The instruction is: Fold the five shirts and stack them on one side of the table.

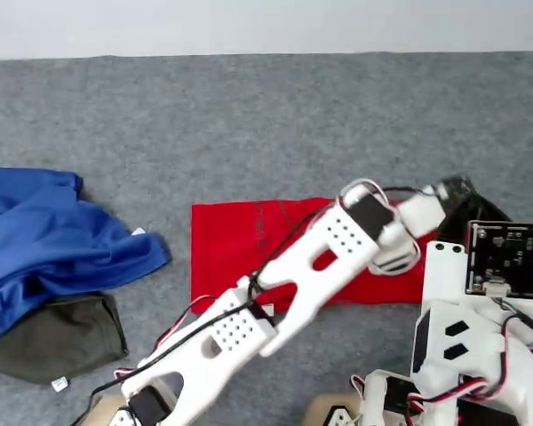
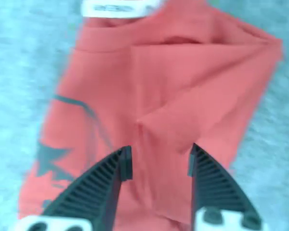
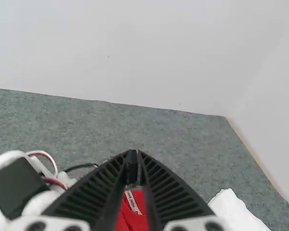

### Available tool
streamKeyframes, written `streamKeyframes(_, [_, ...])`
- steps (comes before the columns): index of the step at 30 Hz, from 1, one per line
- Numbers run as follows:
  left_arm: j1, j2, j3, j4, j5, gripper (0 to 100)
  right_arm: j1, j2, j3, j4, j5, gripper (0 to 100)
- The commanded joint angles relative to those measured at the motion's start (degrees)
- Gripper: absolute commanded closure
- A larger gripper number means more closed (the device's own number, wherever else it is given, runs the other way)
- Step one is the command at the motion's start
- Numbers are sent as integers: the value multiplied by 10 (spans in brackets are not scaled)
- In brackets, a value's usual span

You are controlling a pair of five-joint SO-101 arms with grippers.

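Counter (image 1: 249, 124): grey mat. Red shirt (image 1: 235, 244) lies at centre of high view, partly folded. Left tool (image 2: 159, 161) over it, jaws apart, nothing between them. Right tool (image 3: 133, 168) faces wall (image 3: 135, 48), jaws pressed together, empty. Blue shirt (image 1: 53, 235), crumpled, overlaps dark shirt (image 1: 58, 337) at left edge, a small gap from the red one.

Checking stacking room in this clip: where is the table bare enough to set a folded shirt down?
Bare grey carpet runs along the far strip between the flat red cloth shirt and the white back wall. A narrower gap separates the red shirt from the crumpled blue cloth shirt. The near side is crowded by the white plastic arms.
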Motion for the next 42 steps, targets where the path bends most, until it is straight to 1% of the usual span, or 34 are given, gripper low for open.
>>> streamKeyframes(1, [-26,-8,-20,-30,3,802,1,0,-4,-7,-2,979])
streamKeyframes(9, [-62,-11,-20,-33,3,823,-1,0,-3,6,-5,979])
streamKeyframes(17, [-68,-12,-72,38,5,823,1,4,4,18,-3,979])
streamKeyframes(21, [-113,-12,-93,63,6,830,1,3,22,39,-3,980])
streamKeyframes(26, [-173,-13,-132,104,6,888,1,5,70,42,-2,980])
streamKeyframes(28, [-193,-13,-151,105,6,923,1,6,100,36,-2,980])
streamKeyframes(31, [-223,-22,-189,105,6,988,1,6,162,6,-2,980])
streamKeyframes(32, [-231,-30,-196,105,6,994,1,6,182,-5,-1,980])
streamKeyframes(38, [-274,-85,-196,105,7,994,0,7,302,-102,25,980])
streamKeyframes(42, [-312,-101,-196,105,4,993,-2,57,359,-167,40,980])
